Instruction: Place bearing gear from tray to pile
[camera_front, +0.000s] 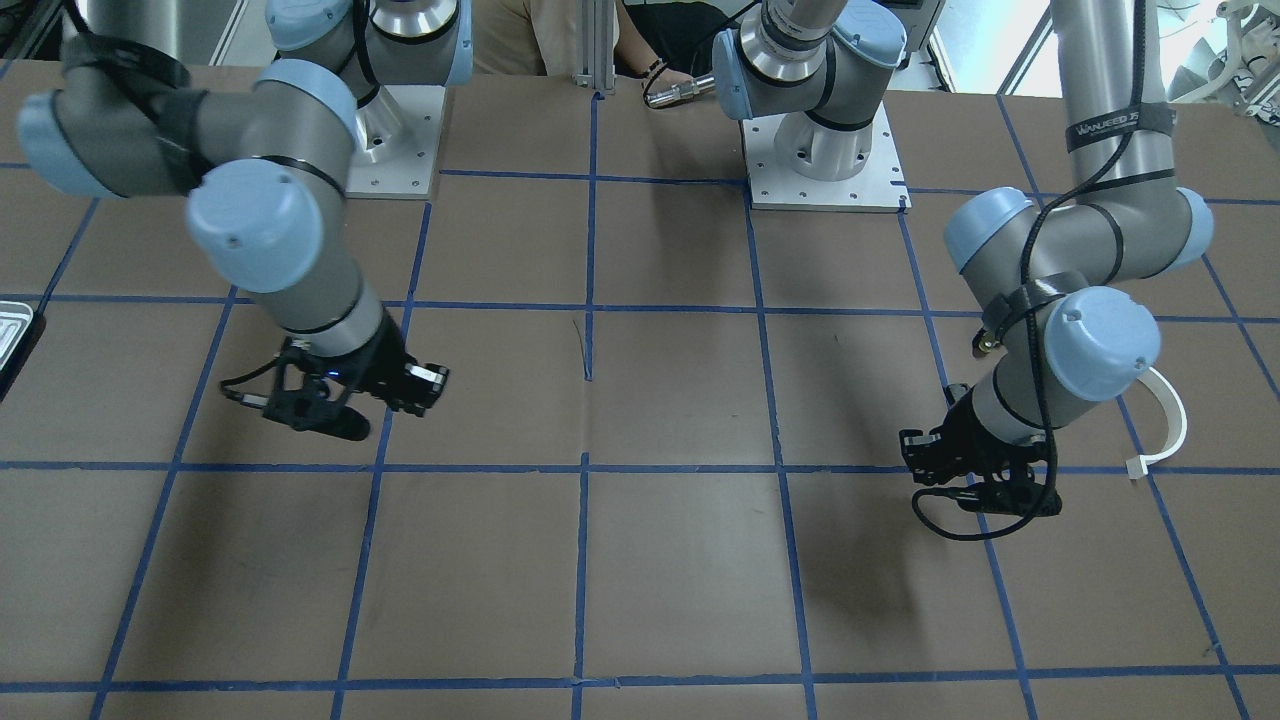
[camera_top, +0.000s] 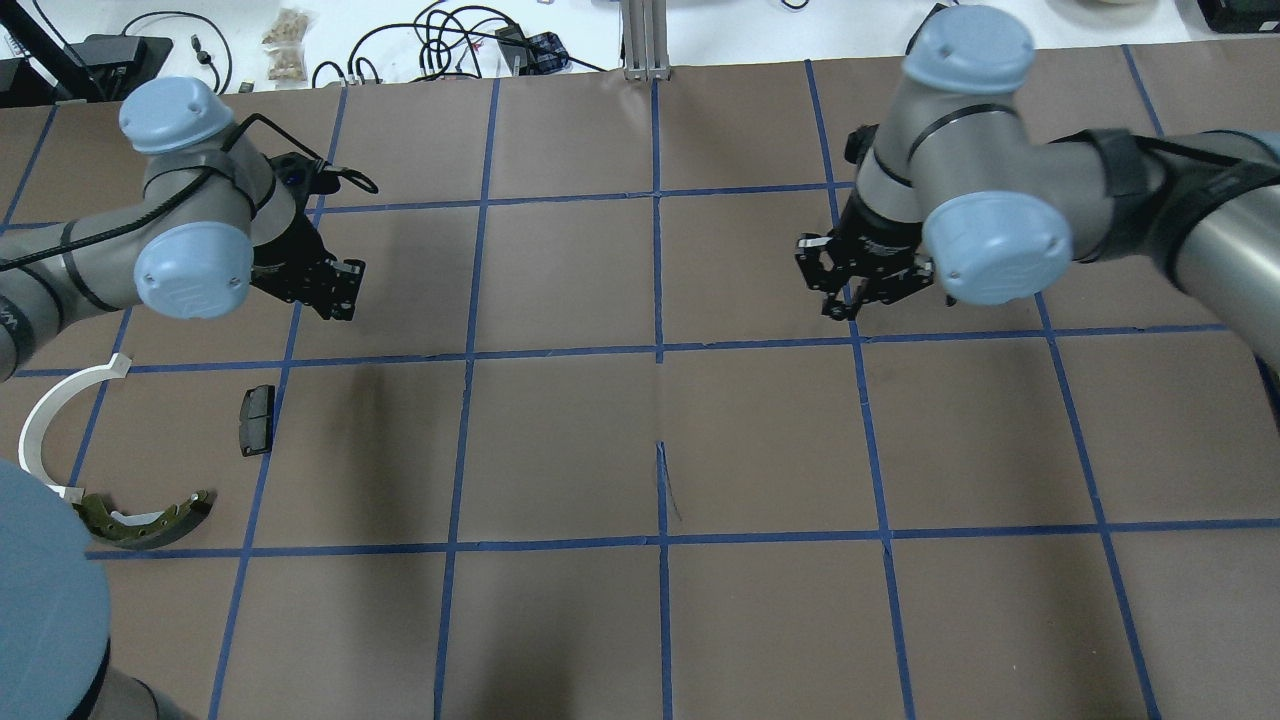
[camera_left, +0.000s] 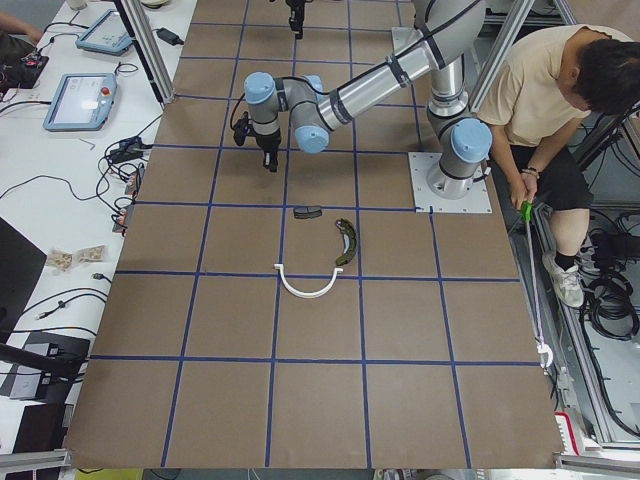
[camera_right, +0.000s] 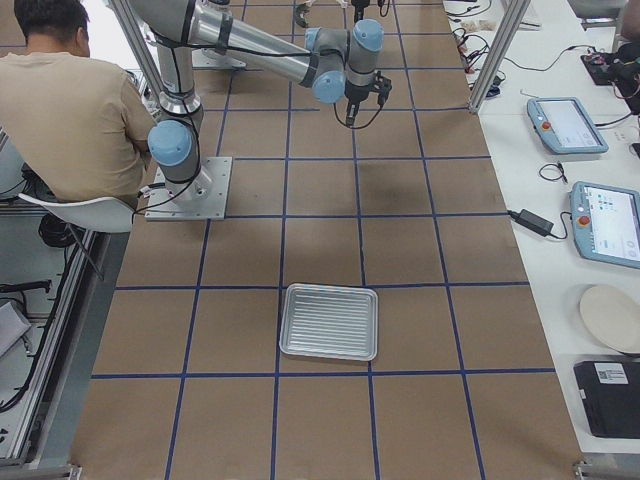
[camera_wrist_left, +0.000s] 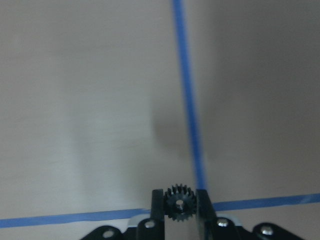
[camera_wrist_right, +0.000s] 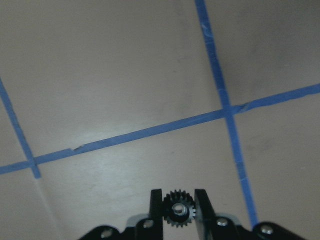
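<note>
In the left wrist view my left gripper (camera_wrist_left: 180, 194) is shut on a small black bearing gear (camera_wrist_left: 180, 205) above a blue tape crossing. In the overhead view it (camera_top: 335, 295) hovers beyond the pile: a black pad (camera_top: 257, 420), a white plastic arc (camera_top: 55, 420) and an olive-gold brake shoe (camera_top: 150, 520). My right gripper (camera_wrist_right: 178, 194) is shut on another small black gear (camera_wrist_right: 178, 210). It (camera_top: 840, 305) hangs over the right half of the table. The silvery tray (camera_right: 292, 322) lies at the table's right end and holds nothing that I can see.
Brown paper with a blue tape grid covers the table (camera_top: 660, 440). A person (camera_right: 70, 110) sits behind the robot's bases. Tablets (camera_right: 610, 220) and cables lie on the white bench beside the far edge. The tray's corner (camera_front: 15, 330) shows at the front view's left edge.
</note>
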